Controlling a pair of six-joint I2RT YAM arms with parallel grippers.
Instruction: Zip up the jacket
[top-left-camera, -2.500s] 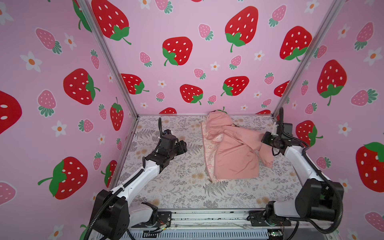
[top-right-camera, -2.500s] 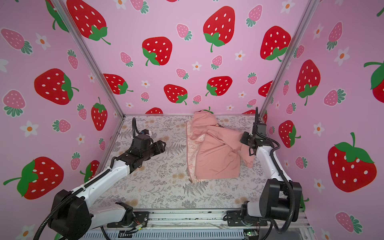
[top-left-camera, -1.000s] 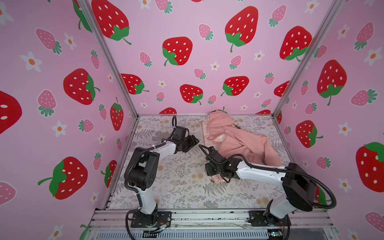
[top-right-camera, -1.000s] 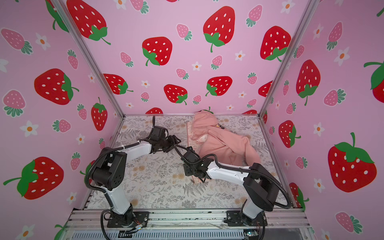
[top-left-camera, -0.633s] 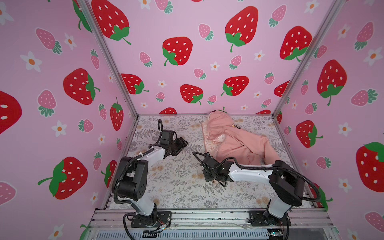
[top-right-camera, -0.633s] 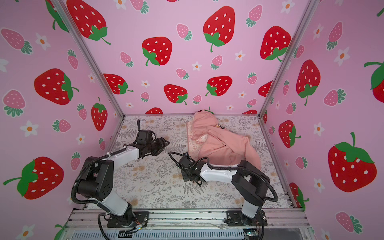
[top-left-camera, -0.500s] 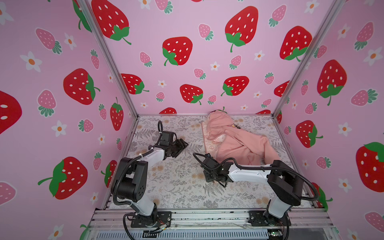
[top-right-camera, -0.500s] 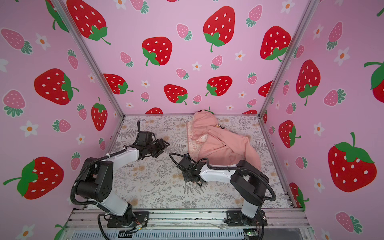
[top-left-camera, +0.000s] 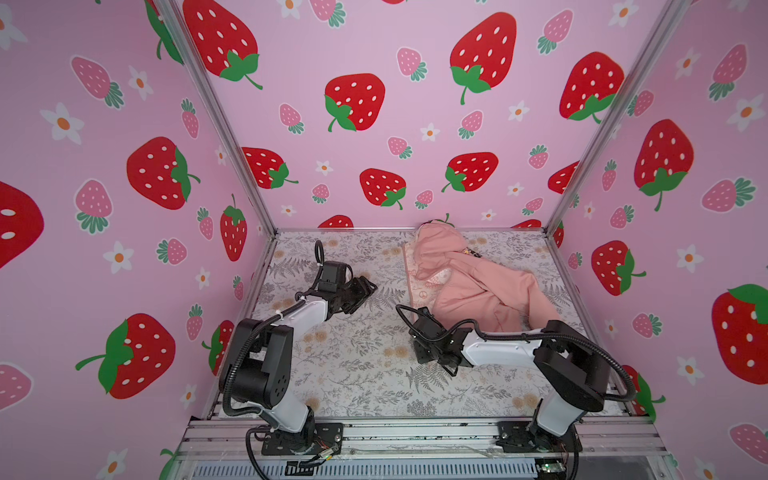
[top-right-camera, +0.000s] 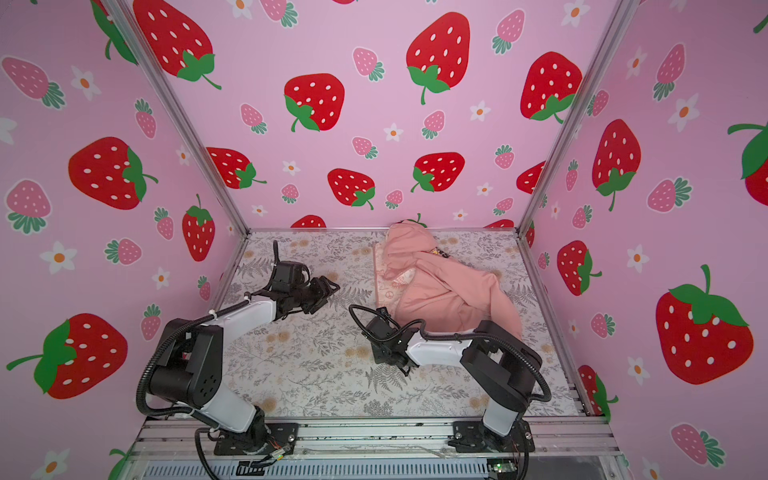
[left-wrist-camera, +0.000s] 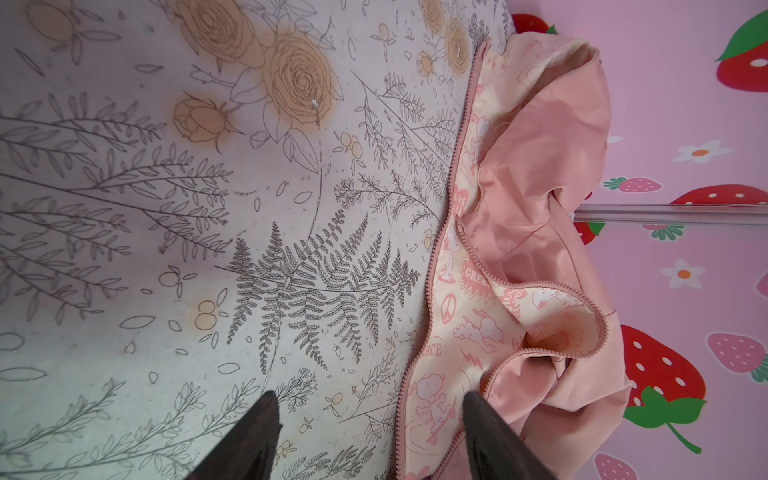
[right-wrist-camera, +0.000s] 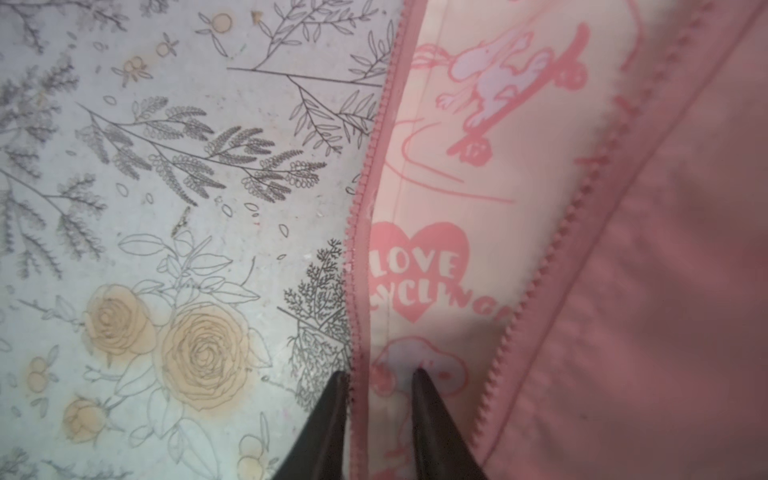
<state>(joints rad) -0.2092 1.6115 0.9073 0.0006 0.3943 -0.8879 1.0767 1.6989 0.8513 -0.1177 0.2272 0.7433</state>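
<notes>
Right wrist view, right gripper (right-wrist-camera: 380, 376): narrow gap, astride zipper edge (right-wrist-camera: 360, 232); real pinch cannot tell.
Left gripper (left-wrist-camera: 368, 401): released, empty, over table (top-left-camera: 353, 365).
Jacket (top-left-camera: 478, 286): crumpled, unzipped, at table's far right.
Risk: catching only lining (right-wrist-camera: 457, 187), edge slipping out, fabric dragging.

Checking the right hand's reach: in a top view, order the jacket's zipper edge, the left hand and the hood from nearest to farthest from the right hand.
From the right hand, in a top view:
1. The zipper edge: nearest, running between that hand's fingers.
2. The left hand: open, off to the left.
3. The hood: farthest, by the back wall.
</notes>
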